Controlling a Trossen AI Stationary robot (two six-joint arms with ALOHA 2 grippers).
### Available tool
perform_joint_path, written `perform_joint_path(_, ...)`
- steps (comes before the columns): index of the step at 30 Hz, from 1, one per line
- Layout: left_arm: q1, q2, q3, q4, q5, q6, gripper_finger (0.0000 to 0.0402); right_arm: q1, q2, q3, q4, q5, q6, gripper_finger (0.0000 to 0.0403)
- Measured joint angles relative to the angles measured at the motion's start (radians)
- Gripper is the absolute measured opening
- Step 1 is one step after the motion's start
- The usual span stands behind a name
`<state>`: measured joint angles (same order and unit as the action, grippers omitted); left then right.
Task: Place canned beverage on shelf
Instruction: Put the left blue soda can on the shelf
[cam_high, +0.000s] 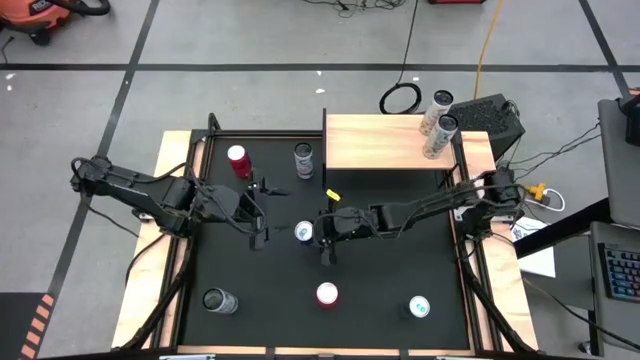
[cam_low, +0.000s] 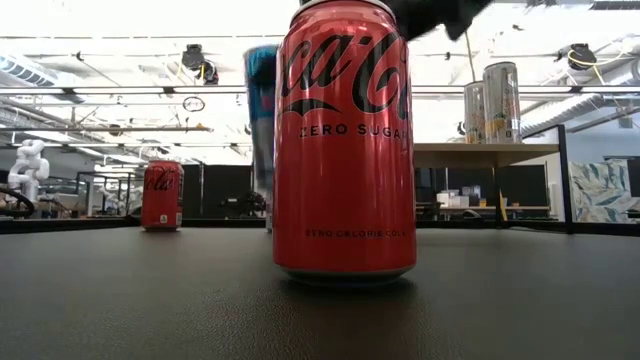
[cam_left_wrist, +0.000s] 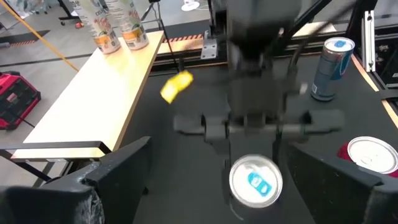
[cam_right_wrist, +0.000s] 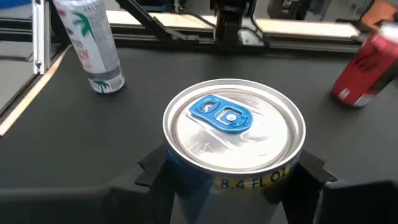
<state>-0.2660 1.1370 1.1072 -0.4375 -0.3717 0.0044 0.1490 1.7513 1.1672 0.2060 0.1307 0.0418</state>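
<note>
A slim can with a silver top and blue tab (cam_high: 304, 231) stands upright near the middle of the black table; it also shows in the right wrist view (cam_right_wrist: 233, 124), the left wrist view (cam_left_wrist: 255, 180) and, behind a red can, the low view (cam_low: 260, 120). My right gripper (cam_high: 318, 233) is shut on it. My left gripper (cam_high: 262, 215) is open and empty just left of it, fingers wide apart (cam_left_wrist: 217, 186). The shelf (cam_high: 385, 140), a pale-wood board, stands at the table's far right and carries two tall cans (cam_high: 437, 122). My right gripper pinches the can's wall just below its rim (cam_right_wrist: 177, 177) between its two fingers, one on each opposite side. The fingers (cam_right_wrist: 308, 171) come from the table's right, slanting down. The can is upright; its base looks level with the table in the low view.
A red can (cam_high: 238, 160) and a pale can (cam_high: 304, 160) stand at the far side. A red cola can (cam_high: 327, 294) and two more cans (cam_high: 419, 306) (cam_high: 218, 300) stand near the front edge. A yellow piece (cam_high: 332, 196) is attached to my right arm.
</note>
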Motion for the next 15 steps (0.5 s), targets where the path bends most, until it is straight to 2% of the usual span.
perform_joint_path(6, -0.001, 0.000, 0.000, 0.002, 0.000, -0.002, 0.0371, -0.022, -0.130, 0.059, -0.149, 0.032, -0.069, 0.0190)
perform_joint_path(11, -0.001, 0.000, 0.000, 0.003, 0.000, -0.002, 0.0371, -0.067, -0.266, 0.061, -0.203, 0.130, -0.118, 0.0190)
perform_joint_path(15, -0.002, 0.000, 0.000, 0.001, 0.000, -0.010, 0.0371, -0.138, -0.345, 0.062, -0.208, 0.135, -0.144, 0.0190)
